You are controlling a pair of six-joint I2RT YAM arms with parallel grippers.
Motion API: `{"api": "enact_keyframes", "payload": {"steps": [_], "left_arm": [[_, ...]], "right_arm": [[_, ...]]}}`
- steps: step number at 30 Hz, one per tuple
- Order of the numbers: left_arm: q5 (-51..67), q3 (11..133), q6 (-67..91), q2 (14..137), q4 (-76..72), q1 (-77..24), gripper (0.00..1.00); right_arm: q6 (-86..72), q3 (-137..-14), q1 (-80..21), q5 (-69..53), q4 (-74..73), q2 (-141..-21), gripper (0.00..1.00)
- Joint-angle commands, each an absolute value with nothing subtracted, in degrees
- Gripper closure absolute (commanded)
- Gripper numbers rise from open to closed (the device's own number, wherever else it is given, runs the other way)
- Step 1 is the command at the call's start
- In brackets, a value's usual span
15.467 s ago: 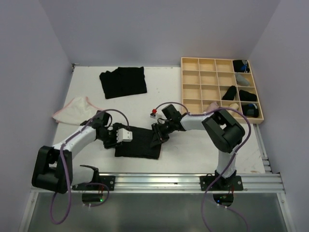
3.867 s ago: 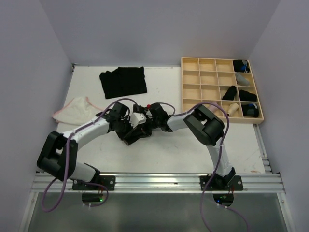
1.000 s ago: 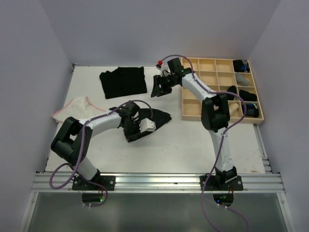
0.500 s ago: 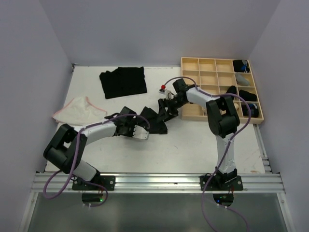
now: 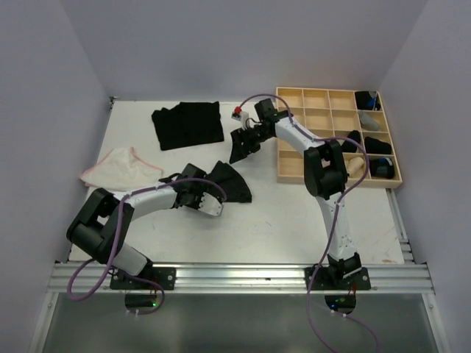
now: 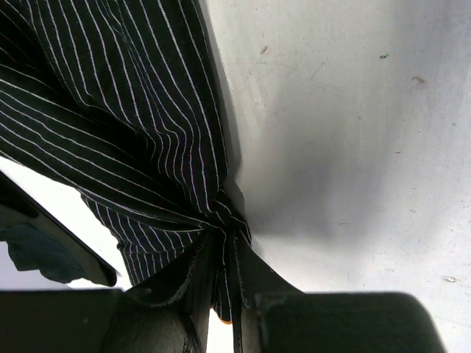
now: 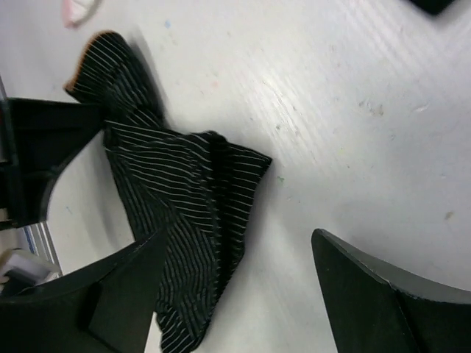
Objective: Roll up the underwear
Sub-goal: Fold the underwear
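The left gripper has the striped underwear pinched by one bunched corner. In the left wrist view its fingers are clamped tight on a gathered knot of the cloth, which fans out from there over the counter.

The piece sits around the middle of the counter, a little toward the left edge. It looks crumpled and part-folded rather than flat or rolled. I'd judge its long axis to run from the pinch point out toward the right edge, spreading as it goes.

The right gripper hangs above the counter on the far side of the cloth, apart from it, with its jaws wide and nothing between them. Through its own camera the striped underwear lies below and ahead of the spread gripper, with the left gripper dark at the cloth's other end. So the left arm is the nearer one and already holds it. The right arm would need to come down and toward the near edge to reach the free end.

The counter is smooth, white and faintly scuffed, so I expect the cloth to slide easily. There is bare counter toward the near and right edges for spreading it out.

Other things sit well apart:
- A pile of black underwear lies toward the far left corner.
- A whitish underwear lies by the left edge.
- The wooden tray is at the far right corner, closest to the right arm.
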State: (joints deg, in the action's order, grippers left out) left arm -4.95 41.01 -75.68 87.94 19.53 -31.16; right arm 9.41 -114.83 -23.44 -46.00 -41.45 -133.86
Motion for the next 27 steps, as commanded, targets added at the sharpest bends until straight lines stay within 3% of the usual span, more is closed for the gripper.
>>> {"api": "enact_keyframes", "payload": {"steps": [1,10,14,17,19,27], "left_arm": [[-3.2,38.0,-76.2,91.1,27.7,-30.0,0.82],[-2.3,39.2,-75.1,91.3,28.8,-30.0,0.82],[-2.0,40.1,-74.4,91.8,29.4,-30.0,0.82],[-1.9,40.3,-73.9,92.1,29.5,-30.1,0.82],[-1.8,40.3,-73.7,92.4,29.5,-30.1,0.82],[-1.9,39.9,-73.5,92.4,29.4,-30.0,0.82]], "right_arm": [[7.8,-116.7,-25.5,-46.9,-41.3,-138.9,0.16],[1.6,-115.5,-27.2,-54.2,-34.5,-144.8,0.21],[-1.2,-115.6,-27.2,-58.4,-33.5,-146.2,0.32],[-0.4,-114.8,-27.1,-59.9,-33.0,-144.2,0.5],[1.3,-112.6,-26.7,-60.4,-32.5,-142.2,0.56],[8.8,-103.5,-26.6,-63.5,-32.4,-129.2,0.71]]}}
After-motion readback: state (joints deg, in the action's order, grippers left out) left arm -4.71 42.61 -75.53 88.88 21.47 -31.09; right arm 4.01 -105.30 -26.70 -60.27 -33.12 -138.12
